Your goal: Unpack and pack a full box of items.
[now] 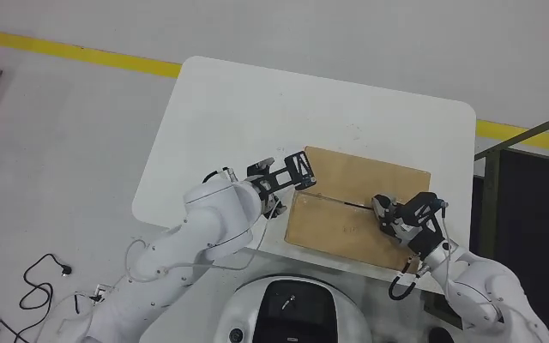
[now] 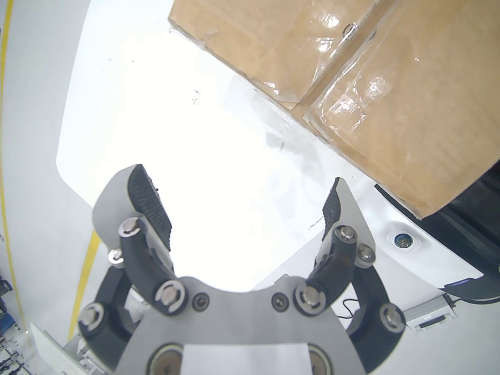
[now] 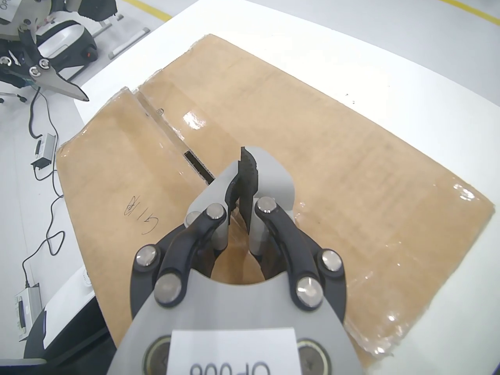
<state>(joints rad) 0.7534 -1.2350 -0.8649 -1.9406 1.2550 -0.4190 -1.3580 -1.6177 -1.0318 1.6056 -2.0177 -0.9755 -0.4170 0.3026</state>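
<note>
A brown cardboard box (image 1: 343, 227) lies closed on the white table (image 1: 257, 103), at its front right part, with clear tape along the flaps. The seam (image 3: 164, 126) between its two top flaps gapes slightly. My right gripper (image 3: 245, 163) is shut, its tips resting on this seam near the box's right half, also seen from above as the right gripper (image 1: 382, 207). At the box's left end my left gripper (image 1: 307, 171) stands open, just off the cardboard. From its wrist, the left gripper (image 2: 238, 189) holds nothing, with the box (image 2: 351, 60) beyond it.
The table's back and left parts are bare white surface (image 1: 283, 111). A yellow line (image 1: 86, 53) runs across the floor behind. Cables (image 1: 39, 287) lie on the floor at the left. A dark frame (image 1: 506, 171) stands beside the table's right edge.
</note>
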